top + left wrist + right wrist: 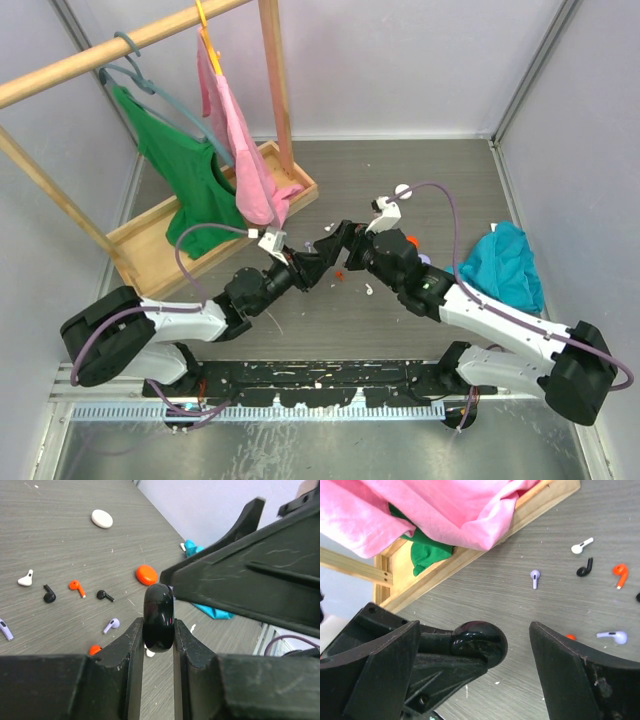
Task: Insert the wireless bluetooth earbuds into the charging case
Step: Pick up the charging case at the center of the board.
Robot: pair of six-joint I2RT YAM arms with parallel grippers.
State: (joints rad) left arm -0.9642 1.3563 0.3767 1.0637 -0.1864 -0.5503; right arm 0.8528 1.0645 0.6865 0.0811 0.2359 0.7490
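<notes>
Farthest left, at the far side of the counter (330,180), a wooden rack (273,80) carries a green shirt (185,170) and a pink garment (240,150) on hangers. Right of its base, at mid-scene, the left gripper (159,632) is clenched on a glossy black charging case (159,611). The case is a round puck stood on edge between the two fingers and raised above the counter.

Facing it from the right, the right gripper (474,626) is released. Its fingers (570,670) are spread wide with the case in the gap between them, and whether either finger touches the case cannot be told.

The earbuds lie loose on the counter beneath and around the two grippers, each apart from the others. The left wrist view shows a white earbud (25,578), a black earbud (48,595), an orange earbud (75,586), a second black earbud (104,595) and a lilac earbud (111,625). An orange case (146,574) lies near them, and a white case (102,518) lies farther off. At the right edge a crumpled teal cloth (505,265) rests beside the wall.
</notes>
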